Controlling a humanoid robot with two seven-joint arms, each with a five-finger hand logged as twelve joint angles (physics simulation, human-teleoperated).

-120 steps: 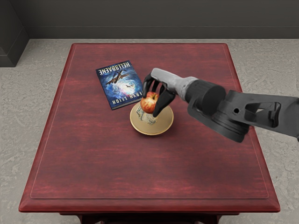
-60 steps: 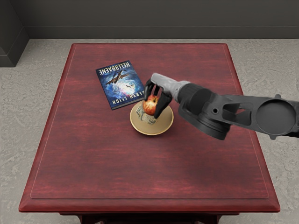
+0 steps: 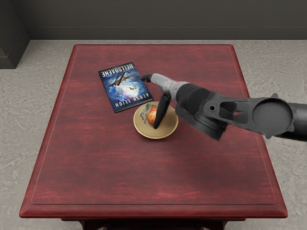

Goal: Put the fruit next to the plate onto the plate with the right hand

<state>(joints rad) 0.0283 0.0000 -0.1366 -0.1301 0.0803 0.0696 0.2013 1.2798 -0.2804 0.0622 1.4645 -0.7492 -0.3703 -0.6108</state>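
Note:
A red-and-yellow apple [image 3: 151, 115] lies on the tan plate [image 3: 166, 131] in the middle of the table. My right hand [image 3: 153, 99] hovers just above and behind it, with its arm reaching in from the right edge. The fingers are spread apart and hold nothing. One dark finger [image 3: 160, 111] hangs down along the apple's right side, and the others point left over the corner of the book. Whether that finger touches the apple I cannot tell. The left arm is out of view.
A blue paperback book [image 3: 122, 86] lies flat just behind and left of the plate, its near corner close to the rim. Everything rests on a dark red wooden table [image 3: 96, 158] with a raised border.
The hand carried the apple down onto the plate and let it go. Its fingers opened and spread away, and the forearm swung further left over the table.

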